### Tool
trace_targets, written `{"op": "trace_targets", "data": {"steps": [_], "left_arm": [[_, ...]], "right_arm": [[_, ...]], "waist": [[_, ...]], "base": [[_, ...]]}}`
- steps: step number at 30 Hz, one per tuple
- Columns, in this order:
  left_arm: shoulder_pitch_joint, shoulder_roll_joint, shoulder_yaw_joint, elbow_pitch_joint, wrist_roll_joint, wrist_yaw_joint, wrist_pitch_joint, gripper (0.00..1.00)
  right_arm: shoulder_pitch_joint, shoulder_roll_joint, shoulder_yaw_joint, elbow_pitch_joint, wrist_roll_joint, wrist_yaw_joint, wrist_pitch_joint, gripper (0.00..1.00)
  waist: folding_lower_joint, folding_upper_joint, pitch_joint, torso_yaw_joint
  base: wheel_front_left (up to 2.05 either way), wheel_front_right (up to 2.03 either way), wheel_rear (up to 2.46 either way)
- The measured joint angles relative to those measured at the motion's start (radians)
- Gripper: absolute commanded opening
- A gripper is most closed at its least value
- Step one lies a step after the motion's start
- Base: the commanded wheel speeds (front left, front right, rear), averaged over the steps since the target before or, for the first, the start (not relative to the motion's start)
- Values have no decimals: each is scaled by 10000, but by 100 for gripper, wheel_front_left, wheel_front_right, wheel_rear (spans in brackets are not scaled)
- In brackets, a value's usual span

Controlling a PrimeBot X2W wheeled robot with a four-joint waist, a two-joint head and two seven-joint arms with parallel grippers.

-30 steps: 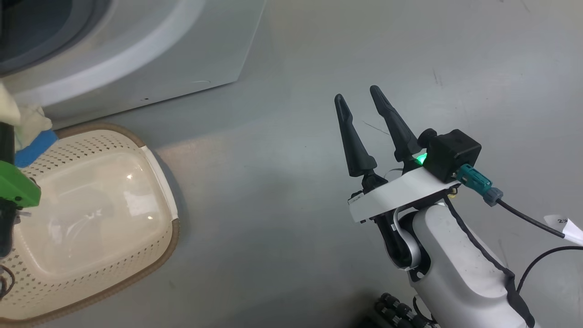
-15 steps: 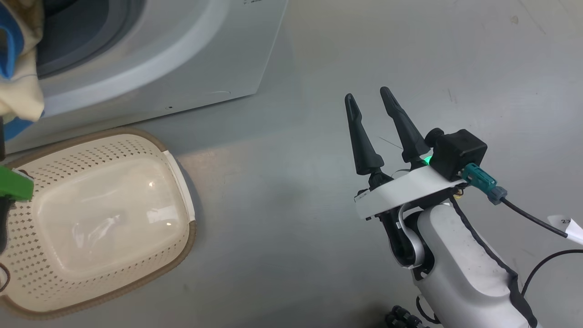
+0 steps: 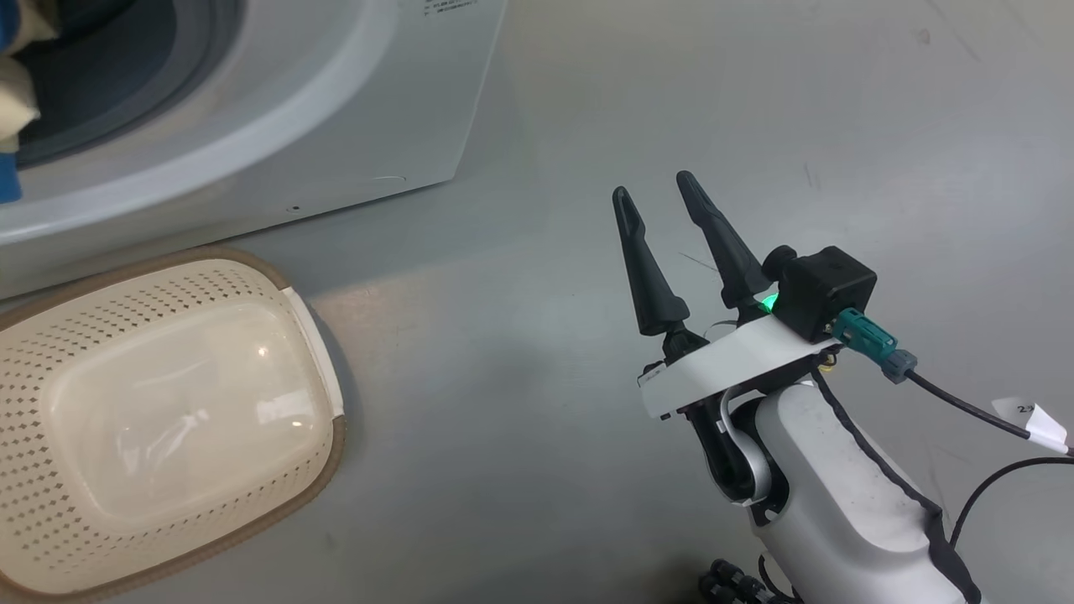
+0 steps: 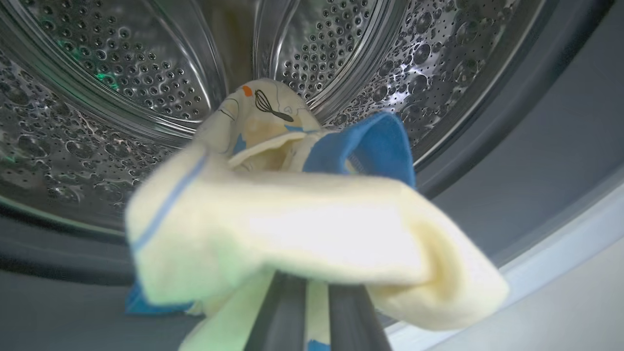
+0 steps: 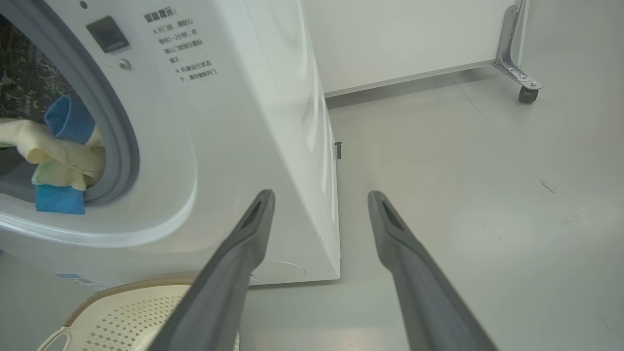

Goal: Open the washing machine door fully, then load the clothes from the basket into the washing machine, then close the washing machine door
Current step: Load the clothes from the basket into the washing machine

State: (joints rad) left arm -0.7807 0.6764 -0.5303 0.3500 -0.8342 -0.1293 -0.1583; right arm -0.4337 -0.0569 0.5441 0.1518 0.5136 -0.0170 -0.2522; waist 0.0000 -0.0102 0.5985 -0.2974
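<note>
clothes (image 4: pixel 312 229) blurred (up close), basket (image 3: pixel 126 302) edge-cropped

So the right gripper (image 5: pixel 321 195) is seen spread wide; off to its left, pale yellow blue-cuffed cotton clothes (image 5: pixel 63 156) are bunched in the mouth of the big white washing machine (image 5: pixel 234 122), cream perforated plastic basket (image 5: pixel 122 302) tucked below.

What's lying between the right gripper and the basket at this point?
Nothing but bare grey floor, seen in the head view, between the right gripper and the basket.

The right gripper (image 3: pixel 653 184) hangs empty, fingers spread wide, on its pale forearm (image 3: pixel 839 503). The left gripper (image 4: pixel 317 302) is pinched tight on the clothes (image 4: pixel 312 234).
</note>
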Motion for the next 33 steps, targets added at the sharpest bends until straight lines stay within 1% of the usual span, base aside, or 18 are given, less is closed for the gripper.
{"op": "trace_targets", "data": {"steps": [5,12,15,18,20,24,26,27,28,29,33], "left_arm": [[-837,222,-23,334,-38,0,807,0],[-1855,385,355,1014,-113,0,1381,0],[-2402,499,673,1152,-109,96,1281,0],[-3165,612,1068,1122,59,190,779,0],[-3536,654,1114,1112,199,190,514,0],[-3578,512,882,1488,257,188,525,0],[-3565,399,665,1829,257,188,665,32],[-3538,318,568,2004,257,186,790,69],[-3493,263,435,2155,257,186,913,69],[-3429,215,359,2291,257,184,1007,100],[-3416,186,104,2826,257,178,1511,100]], "right_arm": [[3,6,245,-163,94,12,0,100],[125,8,451,-257,261,10,0,100],[212,10,499,-357,265,-6,0,100],[211,13,487,-481,265,-21,0,100],[214,25,395,-516,265,-63,0,100],[226,27,391,-525,265,-107,0,100],[225,44,362,-525,263,-123,0,100],[224,48,345,-523,261,-140,0,100],[223,50,337,-522,259,-151,0,100],[221,50,334,-520,247,-151,0,100],[218,67,301,-474,224,-153,0,100]], "waist": [[0,0,153,-321],[0,-1,421,-925],[0,0,532,-1206],[0,0,652,-1463],[0,0,739,-1597],[0,0,888,-1718],[0,0,901,-1702],[0,0,895,-1675],[0,0,879,-1640],[0,0,856,-1602],[0,0,757,-1462]], "base": [[0,0,0],[0,0,0],[0,0,0],[0,0,0],[0,0,0],[0,0,0],[0,0,0],[0,0,0],[0,0,0],[0,0,0],[0,0,0]]}}
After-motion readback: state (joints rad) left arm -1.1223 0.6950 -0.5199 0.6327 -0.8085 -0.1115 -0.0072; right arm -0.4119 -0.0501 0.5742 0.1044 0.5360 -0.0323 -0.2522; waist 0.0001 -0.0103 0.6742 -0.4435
